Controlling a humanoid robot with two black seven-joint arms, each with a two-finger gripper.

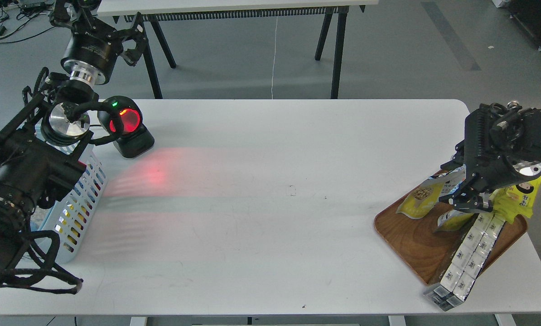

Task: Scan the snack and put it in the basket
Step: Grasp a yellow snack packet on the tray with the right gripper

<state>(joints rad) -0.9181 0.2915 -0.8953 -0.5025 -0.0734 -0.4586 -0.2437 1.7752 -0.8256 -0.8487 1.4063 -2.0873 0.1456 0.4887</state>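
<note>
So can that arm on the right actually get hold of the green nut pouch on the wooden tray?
Probably yes. The right gripper is already down on the snack at the wooden tray, with nothing between them; whether its fingers have closed is unclear.

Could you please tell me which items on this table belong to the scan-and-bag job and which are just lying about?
Job:
snack, at the right gripper over the tray
scanner, glowing red
basket, far left
left gripper, raised beyond the table

Lying about:
tray
yellow packet
white sachet strip hanging off the tray
</note>
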